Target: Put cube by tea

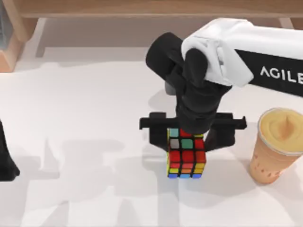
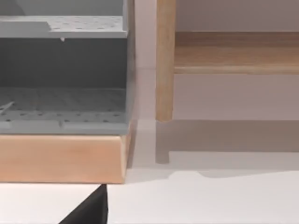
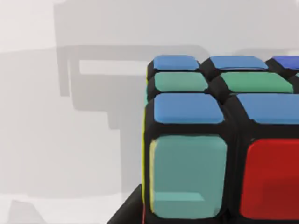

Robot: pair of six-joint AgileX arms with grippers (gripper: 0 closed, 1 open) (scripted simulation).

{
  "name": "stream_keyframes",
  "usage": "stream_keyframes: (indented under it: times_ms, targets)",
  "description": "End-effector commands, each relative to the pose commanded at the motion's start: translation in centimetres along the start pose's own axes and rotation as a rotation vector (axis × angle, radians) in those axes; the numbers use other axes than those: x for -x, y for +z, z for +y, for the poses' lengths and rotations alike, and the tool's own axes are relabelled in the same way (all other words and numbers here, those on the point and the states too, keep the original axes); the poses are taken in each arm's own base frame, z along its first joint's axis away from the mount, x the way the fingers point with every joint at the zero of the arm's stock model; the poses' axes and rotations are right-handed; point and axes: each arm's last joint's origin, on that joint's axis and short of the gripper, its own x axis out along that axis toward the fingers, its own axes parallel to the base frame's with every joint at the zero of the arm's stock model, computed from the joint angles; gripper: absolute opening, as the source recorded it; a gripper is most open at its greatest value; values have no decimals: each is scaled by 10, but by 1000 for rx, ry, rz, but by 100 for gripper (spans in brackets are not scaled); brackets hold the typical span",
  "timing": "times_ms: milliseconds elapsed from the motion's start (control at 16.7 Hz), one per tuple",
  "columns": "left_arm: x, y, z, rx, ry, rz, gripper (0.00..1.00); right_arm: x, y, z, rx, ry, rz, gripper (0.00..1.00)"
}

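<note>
The cube (image 1: pixel 186 156) has a black frame and coloured stickers, and it sits near the table's middle, under my right arm. My right gripper (image 1: pixel 187 142) comes down on it from above, one black finger against each side, shut on it. Up close the cube (image 3: pixel 219 140) shows blue, green, teal and red stickers, with a black fingertip (image 3: pixel 128 211) at its edge. The tea (image 1: pixel 277 146), an orange paper cup with creamy contents, stands to the cube's right near the table's right edge, a cup's width away. My left gripper (image 1: pixel 6 163) is parked at the far left edge.
A wooden rail (image 1: pixel 151 8) runs along the back of the table. A grey perforated shelf unit on a wooden base (image 2: pixel 63 156) and a wooden post (image 2: pixel 164 60) stand beyond the left arm. White tabletop (image 1: pixel 85 118) lies open on the left of the cube.
</note>
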Motion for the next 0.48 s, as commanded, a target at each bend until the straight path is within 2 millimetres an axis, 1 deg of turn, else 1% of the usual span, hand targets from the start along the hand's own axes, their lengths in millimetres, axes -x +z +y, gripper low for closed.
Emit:
stream_keyframes:
  times_ms: [120, 360, 480]
  targets:
    - [0, 0, 0, 0, 0, 0, 100, -12, 0, -4, -8, -29, 27, 0]
    - [0, 0, 0, 0, 0, 0, 100, -13, 0, -4, -8, -32, 30, 0]
    - [0, 0, 0, 0, 0, 0, 100, -13, 0, -4, -8, -32, 30, 15]
